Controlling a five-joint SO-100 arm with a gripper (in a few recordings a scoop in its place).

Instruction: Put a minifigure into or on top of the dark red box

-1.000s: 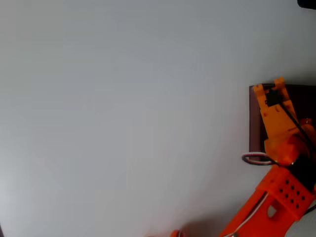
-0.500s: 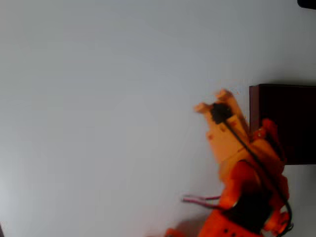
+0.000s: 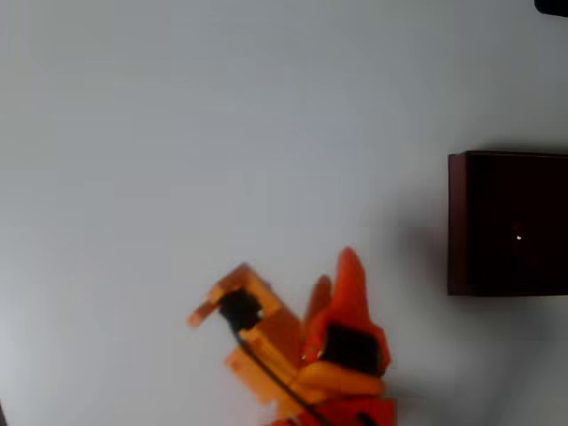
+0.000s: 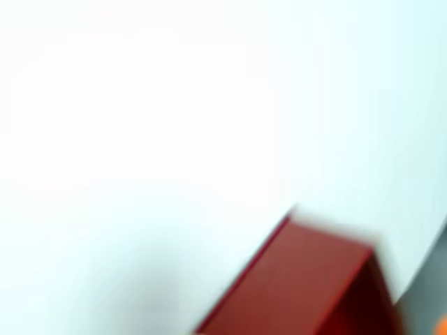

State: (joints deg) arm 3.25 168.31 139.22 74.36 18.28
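Note:
The dark red box [image 3: 457, 222] stands at the right edge of the overhead view, its inside almost black. On that dark floor lies a tiny pale-red speck, too small to make out, which looks like the minifigure [image 3: 519, 236]. My orange gripper [image 3: 213, 291] hangs over bare table at the lower middle, far left of the box. Its fingers are spread and hold nothing. The blurred wrist view catches a corner of the dark red box [image 4: 300, 286] at the bottom right.
The white table [image 3: 222, 133] stretches bare across the left and top of the overhead view. My orange arm [image 3: 342, 355] rises from the bottom edge. A small dark object [image 3: 552, 5] sits in the top right corner.
The gripper has swung from above the box's left wall down and to the left, well away from the box. The box's inside is now uncovered, showing the speck.

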